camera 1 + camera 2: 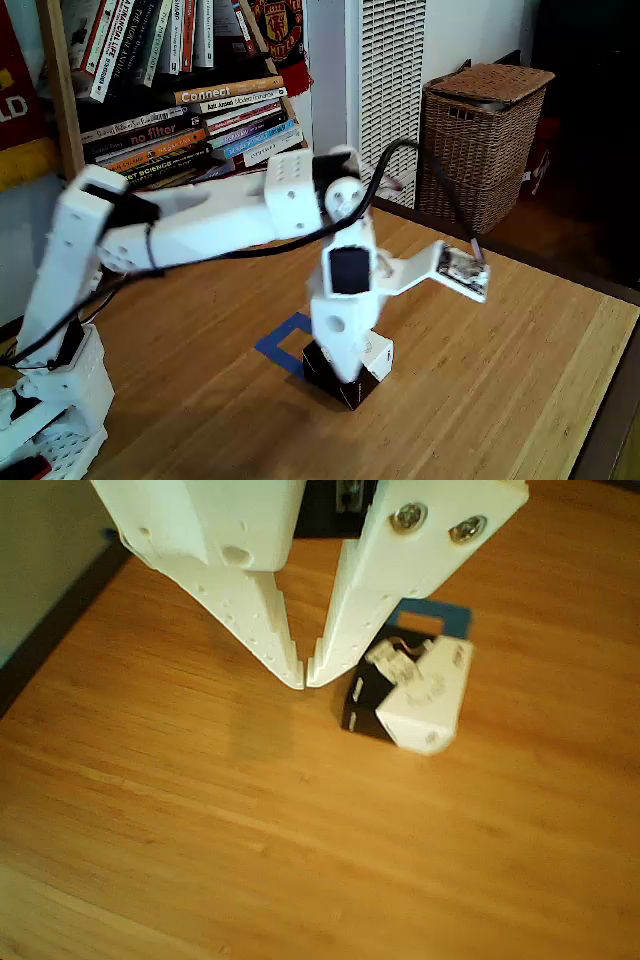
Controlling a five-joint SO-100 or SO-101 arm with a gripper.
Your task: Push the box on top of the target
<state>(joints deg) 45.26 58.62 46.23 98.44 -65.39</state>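
Observation:
The box (362,372) (412,692) is a small black cube with a white top face. It sits tilted on the wooden table, at the near right corner of the target (288,342), a blue tape square partly hidden by the arm. In the other view the target (432,617) shows just behind the box. My gripper (305,678) points down with its white fingertips nearly touching, shut on nothing. Its right finger (345,650) hovers just left of the box. In the fixed view the gripper (345,375) hangs right at the box.
A wicker basket (483,140) stands beyond the table's far right edge, and a bookshelf (190,90) stands behind. The arm's base (55,400) is at the left. Bare wood (500,400) lies to the right and front of the box.

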